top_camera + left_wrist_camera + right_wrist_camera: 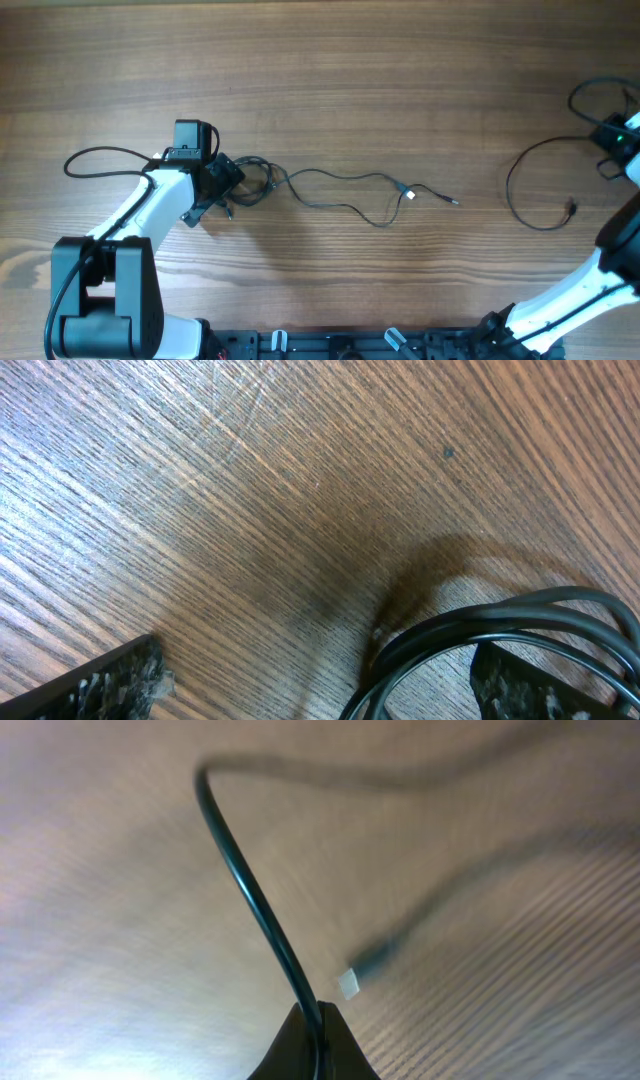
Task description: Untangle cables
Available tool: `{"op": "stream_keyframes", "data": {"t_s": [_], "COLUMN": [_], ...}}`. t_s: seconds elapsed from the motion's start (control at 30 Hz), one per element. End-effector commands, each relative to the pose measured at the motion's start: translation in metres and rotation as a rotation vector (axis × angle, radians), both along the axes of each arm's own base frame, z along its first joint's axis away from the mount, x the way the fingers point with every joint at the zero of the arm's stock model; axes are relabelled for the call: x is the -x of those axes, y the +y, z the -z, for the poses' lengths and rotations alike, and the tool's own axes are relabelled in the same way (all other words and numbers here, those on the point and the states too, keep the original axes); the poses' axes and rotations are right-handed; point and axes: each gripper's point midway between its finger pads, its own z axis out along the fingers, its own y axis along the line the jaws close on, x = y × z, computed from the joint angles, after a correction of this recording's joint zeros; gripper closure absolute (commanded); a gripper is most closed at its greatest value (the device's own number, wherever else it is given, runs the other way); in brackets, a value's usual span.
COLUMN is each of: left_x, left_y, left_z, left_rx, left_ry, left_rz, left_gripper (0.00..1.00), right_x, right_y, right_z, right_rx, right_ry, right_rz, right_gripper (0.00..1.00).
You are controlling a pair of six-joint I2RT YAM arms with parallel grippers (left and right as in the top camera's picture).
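A small knot of thin black cables (252,182) lies left of centre on the wooden table (380,70). One cord (345,180) trails right from it to a tiny plug (453,201). My left gripper (218,187) sits at the knot's left edge, open. In the left wrist view its fingers (110,685) stand wide apart, and cable loops (480,622) curve around the right one. A separate cable (515,185) arcs at the right, ending in a plug (570,208). My right gripper (608,140) is shut on that cable (250,890), whose white-tipped plug (349,983) is blurred beyond the tips (318,1042).
A thicker black arm wire (100,153) loops left of the left arm. Another arm wire (598,88) curls at the far right edge. The arms' base rail (400,345) runs along the table's front edge.
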Motion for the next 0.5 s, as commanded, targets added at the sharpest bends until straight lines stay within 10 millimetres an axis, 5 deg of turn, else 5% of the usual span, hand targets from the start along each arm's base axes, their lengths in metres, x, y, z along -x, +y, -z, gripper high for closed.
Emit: {"op": "stream_keyframes", "data": {"t_s": [0.0,0.17,0.33,0.47], "left_x": [0.006,0.006,0.006,0.006], "left_y": [-0.004,-0.004,-0.004,-0.004], "left_z": [0.008,0.008,0.008,0.008], "left_rx": [0.034,0.034,0.034,0.034], "left_ry": [0.024,0.024,0.024,0.024], "left_rz": [-0.015,-0.015,-0.015,-0.015], "left_gripper": [0.00,0.00,0.00,0.00], "right_x": [-0.005,0.041,0.095,0.126], "right_y": [0.005,0.021,0.023,0.023], "right_z": [-0.159,-0.304,-0.368,-0.393], "right_rx": [0.229,0.689,0.839,0.914], "right_ry": [-0.250,-0.320,-0.320,-0.295], "right_rz": [-0.065,-0.108,0.083,0.194], "right_gripper": [0.96,0.96,0.96,0.96]}}
